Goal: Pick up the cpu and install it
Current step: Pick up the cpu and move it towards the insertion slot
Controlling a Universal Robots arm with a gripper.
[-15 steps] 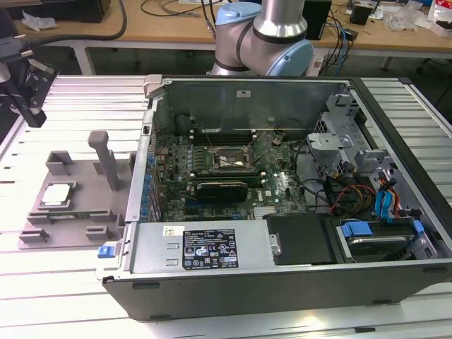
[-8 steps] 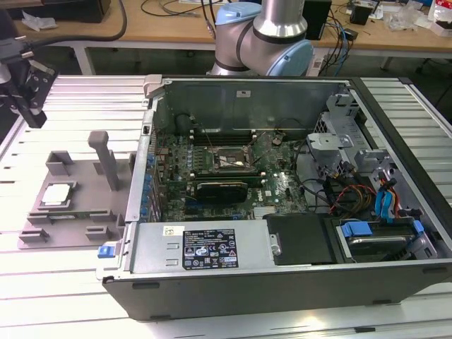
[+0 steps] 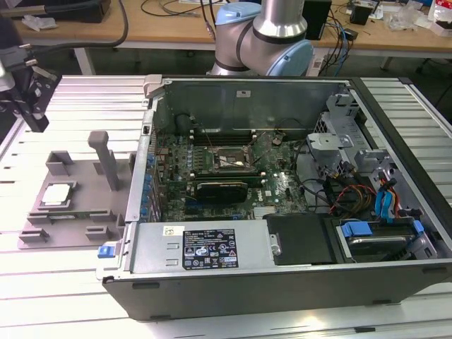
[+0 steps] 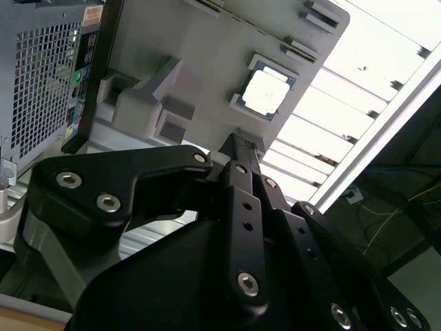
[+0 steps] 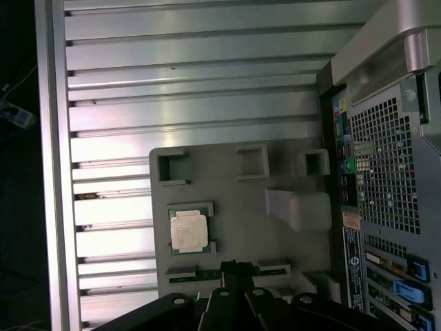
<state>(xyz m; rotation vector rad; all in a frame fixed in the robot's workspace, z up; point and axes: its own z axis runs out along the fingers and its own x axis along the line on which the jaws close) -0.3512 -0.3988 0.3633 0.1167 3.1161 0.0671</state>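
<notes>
The gripper (image 4: 240, 143), fingers pressed together on nothing, hangs by the grey fixture tray (image 4: 207, 62) on the slatted table (image 5: 207, 96), where the cpu (image 4: 266, 93) lies flat in its recess (shiny top up), well apart from the socket (image 3: 229, 161) inside the open computer case (image 3: 282, 99).

Robotics lab / assembly test cell; industrial robot arm (image 3: 265, 39) standing behind a slatted aluminium-profile desk (image 3: 85, 92); opened PC tower case (image 3: 212, 248) lying on its side on the desk, motherboard (image 3: 282, 191) exposed; grey fixture tray (image 3: 85, 176) beside it holding a bare cpu (image 3: 56, 194); wooden workbench (image 3: 169, 32) behind, strewn with cables (image 3: 162, 8) and loose gear.
</notes>
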